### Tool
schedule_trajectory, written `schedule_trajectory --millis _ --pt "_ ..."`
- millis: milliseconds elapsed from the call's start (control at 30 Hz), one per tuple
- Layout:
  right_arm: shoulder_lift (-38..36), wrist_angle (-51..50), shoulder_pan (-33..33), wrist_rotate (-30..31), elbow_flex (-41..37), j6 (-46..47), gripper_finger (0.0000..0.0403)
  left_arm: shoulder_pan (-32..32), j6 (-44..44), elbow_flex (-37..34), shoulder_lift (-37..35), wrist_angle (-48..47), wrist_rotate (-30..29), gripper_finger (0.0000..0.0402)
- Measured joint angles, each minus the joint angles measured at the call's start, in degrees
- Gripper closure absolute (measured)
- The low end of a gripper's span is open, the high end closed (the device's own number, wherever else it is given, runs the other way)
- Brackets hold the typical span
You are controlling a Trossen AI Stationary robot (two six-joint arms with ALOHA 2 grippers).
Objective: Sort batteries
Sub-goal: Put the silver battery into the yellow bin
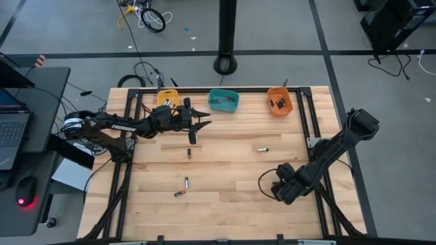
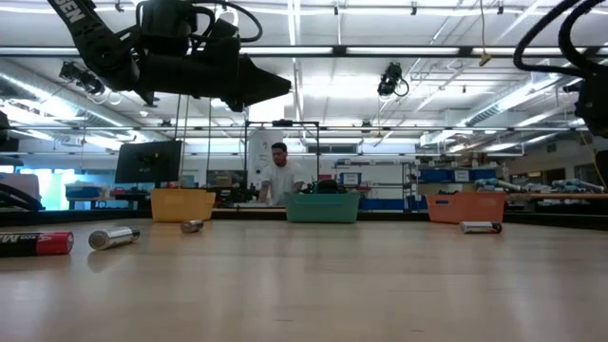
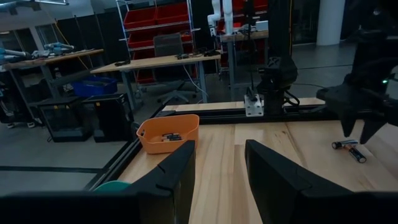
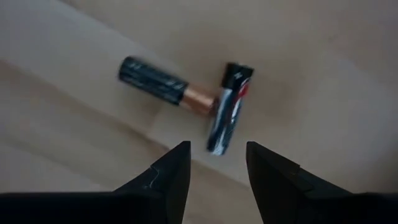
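Observation:
Several small batteries lie on their sides on the wooden table: one silvery [image 1: 263, 148], one dark [image 1: 189, 153], and a pair near the front [image 1: 186, 181] [image 1: 179, 193]. Two more, a black-and-copper one [image 4: 163, 84] and a black-and-red one [image 4: 227, 109], lie touching, end of one against side of the other, right under my right gripper [image 4: 214, 163]. That gripper is open above them near the table's right front [image 1: 281, 188]. My left gripper [image 1: 199, 124] hovers open and empty in front of the teal bin [image 1: 223, 101].
Three bins stand along the far edge: yellow [image 1: 167, 99], teal, and orange [image 1: 279, 101], with dark batteries in the teal and orange ones. A black frame rail borders the table [image 1: 310, 122]. A person [image 2: 278, 176] stands in the room beyond. Bare wood lies between the arms.

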Motion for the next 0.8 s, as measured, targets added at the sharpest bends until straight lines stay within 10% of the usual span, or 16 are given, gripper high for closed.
schedule_trajectory --millis 400,800 --pt "-0.34 3.24 -0.02 0.97 -4.56 -0.32 0.0245 0.00 0.00 0.00 0.00 0.10 0.00 0.0254" --pt "-0.96 2.70 -0.11 1.16 -4.40 -5.66 0.0347 0.00 0.29 0.00 0.00 0.13 -0.92 0.0255"
